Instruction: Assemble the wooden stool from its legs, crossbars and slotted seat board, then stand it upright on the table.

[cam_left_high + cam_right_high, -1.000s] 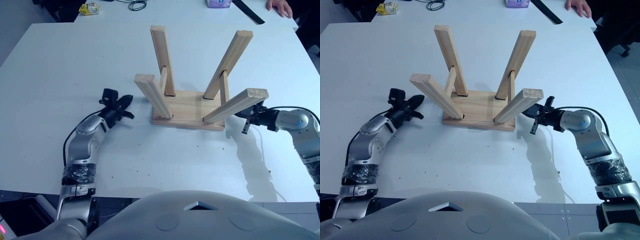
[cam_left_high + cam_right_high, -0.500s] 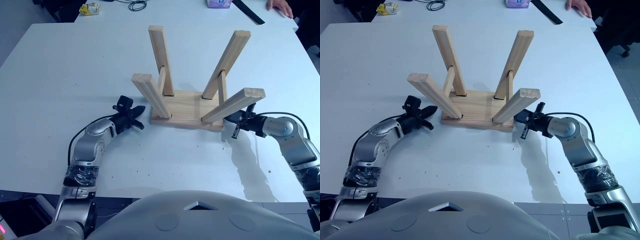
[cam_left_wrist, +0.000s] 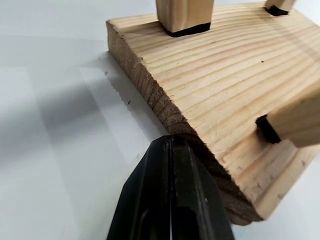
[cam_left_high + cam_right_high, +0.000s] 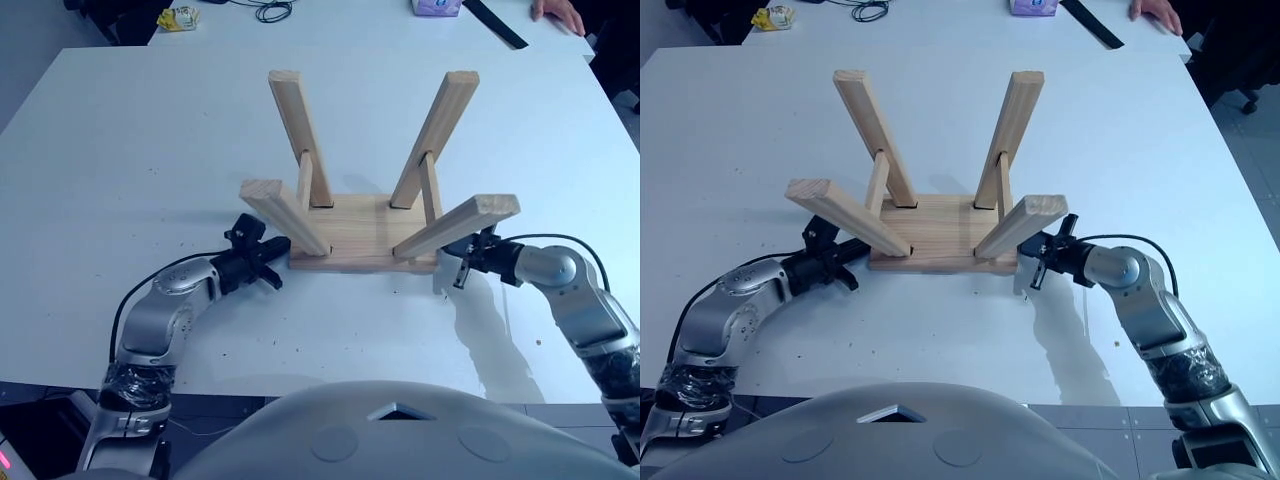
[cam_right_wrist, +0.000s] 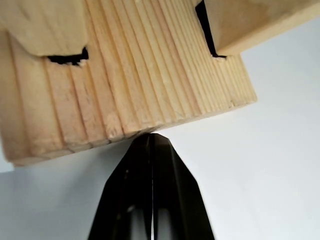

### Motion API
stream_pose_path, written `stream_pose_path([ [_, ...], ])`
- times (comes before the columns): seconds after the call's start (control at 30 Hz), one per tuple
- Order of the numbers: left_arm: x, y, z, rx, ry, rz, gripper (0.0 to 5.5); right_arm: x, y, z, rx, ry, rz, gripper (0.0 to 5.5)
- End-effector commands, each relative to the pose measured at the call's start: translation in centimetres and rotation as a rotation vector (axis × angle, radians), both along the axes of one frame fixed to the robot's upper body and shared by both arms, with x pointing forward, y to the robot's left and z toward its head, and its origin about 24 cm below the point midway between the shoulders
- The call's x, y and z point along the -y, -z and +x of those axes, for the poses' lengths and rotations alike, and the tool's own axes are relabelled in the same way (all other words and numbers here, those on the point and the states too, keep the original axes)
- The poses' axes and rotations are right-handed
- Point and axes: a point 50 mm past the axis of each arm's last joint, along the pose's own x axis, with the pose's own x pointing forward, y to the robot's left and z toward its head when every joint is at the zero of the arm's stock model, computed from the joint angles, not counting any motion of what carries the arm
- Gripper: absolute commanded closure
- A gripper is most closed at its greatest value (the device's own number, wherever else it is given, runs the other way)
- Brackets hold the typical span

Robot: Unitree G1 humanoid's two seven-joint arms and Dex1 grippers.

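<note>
The wooden stool (image 4: 362, 225) lies upside down on the white table (image 4: 150, 150), seat board down, legs splayed upward with two crossbars between them. My left gripper (image 4: 272, 268) is shut, its tip pressed against the seat board's left end (image 3: 165, 117). My right gripper (image 4: 462, 268) is shut too, its tip touching the board's right end (image 5: 125, 100). Neither holds anything. The stool sits squeezed between the two tips.
A yellow packet (image 4: 180, 16), a black cable (image 4: 274, 10) and a black strap (image 4: 497, 22) lie at the table's far edge. A person's hand (image 4: 560, 12) rests at the far right corner. Open table surrounds the stool.
Both arms came inward until their shut tips met the seat board's ends. The stool has shifted toward me and slightly left.
</note>
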Motion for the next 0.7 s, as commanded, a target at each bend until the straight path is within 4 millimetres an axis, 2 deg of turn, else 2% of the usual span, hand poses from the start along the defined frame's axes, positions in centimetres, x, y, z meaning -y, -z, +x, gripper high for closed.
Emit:
stream_pose_path([
  [0.03,-0.3,0.4,-1.3,-0.051,0.010,-0.003,5.48,-0.8,0.8,-2.0,-0.094,0.013,0.041,5.50],
  [0.13,-0.6,0.0,-1.2,-0.024,-0.019,0.003,5.48,-0.4,0.6,-1.3,-0.065,0.055,0.036,5.50],
  [0.23,-1.6,-2.2,-0.4,0.104,-0.120,-0.038,5.48,1.1,-0.4,-0.4,-0.031,0.108,0.033,5.50],
  [0.33,-3.6,-4.7,-0.2,0.227,-0.246,0.006,5.48,2.7,-1.8,-0.4,-0.060,0.122,0.069,5.50],
  [0.4,-5.0,-5.3,-0.5,0.249,-0.293,0.083,5.48,3.4,-2.5,-0.8,-0.094,0.109,0.086,5.50],
  [0.5,-6.6,-5.3,-1.9,0.205,-0.290,0.187,5.48,4.6,-3.1,-2.0,-0.182,0.040,0.083,5.50],
  [0.6,-5.3,-4.3,-3.8,0.172,-0.121,0.253,5.48,4.7,-2.7,-3.6,-0.261,-0.019,0.095,5.50],
  [0.7,-4.3,-3.3,-4.4,0.178,-0.035,0.261,5.48,3.9,-2.0,-4.0,-0.273,-0.022,0.140,5.50],
])
